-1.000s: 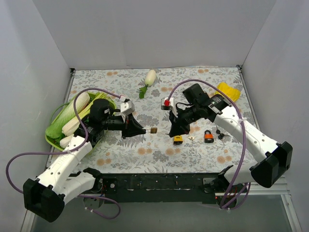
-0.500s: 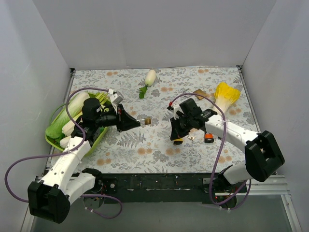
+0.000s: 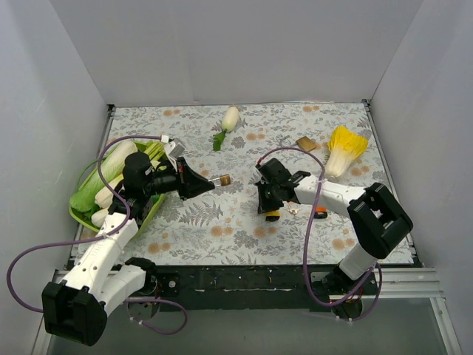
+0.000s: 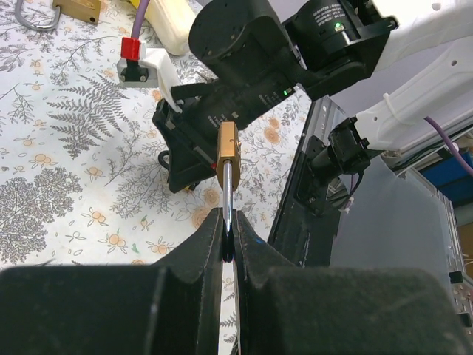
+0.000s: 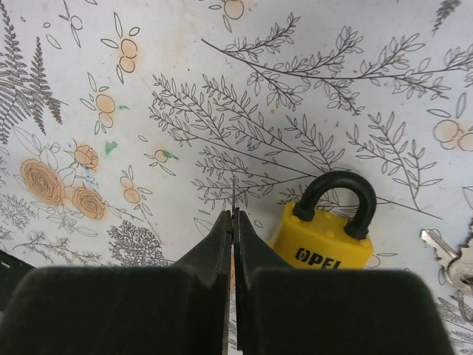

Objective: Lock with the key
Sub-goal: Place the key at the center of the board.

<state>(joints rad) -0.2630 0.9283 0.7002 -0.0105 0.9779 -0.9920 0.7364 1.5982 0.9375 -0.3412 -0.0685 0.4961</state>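
Observation:
My left gripper (image 3: pixel 208 183) (image 4: pixel 228 222) is shut on the steel shackle of a small brass padlock (image 3: pixel 225 179) (image 4: pixel 228 145), held off the table with its body pointing toward the right arm. A thin key (image 5: pixel 233 194), seen edge-on, pokes out of the tips of my shut right gripper (image 3: pixel 264 203) (image 5: pixel 233 214). This gripper hangs low over the floral cloth, just left of a yellow padlock (image 3: pixel 273 215) (image 5: pixel 330 231) with a black shackle that lies flat. The brass padlock and the key are apart.
An orange padlock (image 3: pixel 319 214) and loose keys (image 3: pixel 293 211) (image 5: pixel 452 259) lie right of the yellow one. A second brass padlock (image 3: pixel 304 143) lies at the back. A green basket (image 3: pixel 76 203) of cabbage is at the left, a white radish (image 3: pixel 230 118) at the back, a yellow vegetable (image 3: pixel 344 145) at the right.
My left gripper has drawn back to the left and slightly away with the brass padlock. My right arm has folded in and its gripper now sits low beside the yellow padlock.

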